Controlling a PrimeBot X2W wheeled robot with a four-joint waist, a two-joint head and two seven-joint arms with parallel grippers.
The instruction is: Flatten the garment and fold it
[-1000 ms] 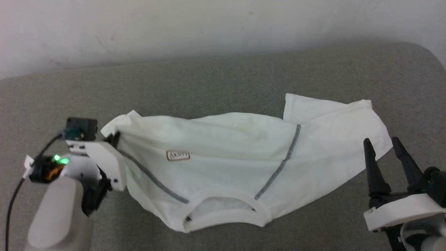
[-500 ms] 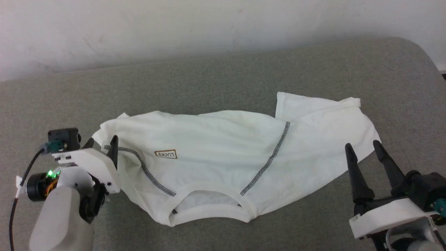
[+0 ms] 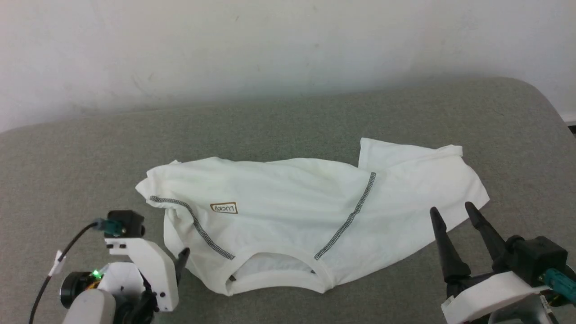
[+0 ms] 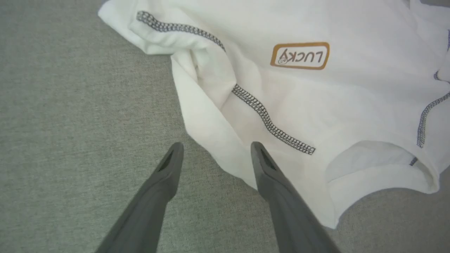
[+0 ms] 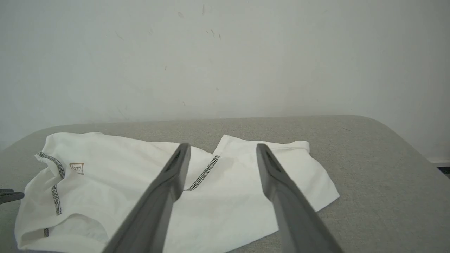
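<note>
The garment [image 3: 288, 220] is a white T-shirt with grey stitched seams and a small "LUCKY" label [image 3: 224, 208]. It lies spread on the grey cushion with its neck opening toward me and its left sleeve bunched. In the left wrist view the garment [image 4: 316, 102] has its near-left edge running between my open fingers. My left gripper [image 3: 177, 261] sits low by that edge, open and holding nothing. My right gripper [image 3: 451, 208] stands open just in front of the right sleeve, clear of the cloth. From the right wrist view the right gripper [image 5: 224, 146] looks across the garment [image 5: 140, 182].
A grey padded surface [image 3: 67, 171] carries the shirt and has bare room on all sides of it. Its right end curves down at a rounded corner [image 3: 540, 103]. A white wall [image 3: 270, 45] rises straight behind the far edge.
My left gripper has opened, let go of the left sleeve and drawn back toward me. The sleeve has dropped onto the cushion. The head camera has shifted slightly.
</note>
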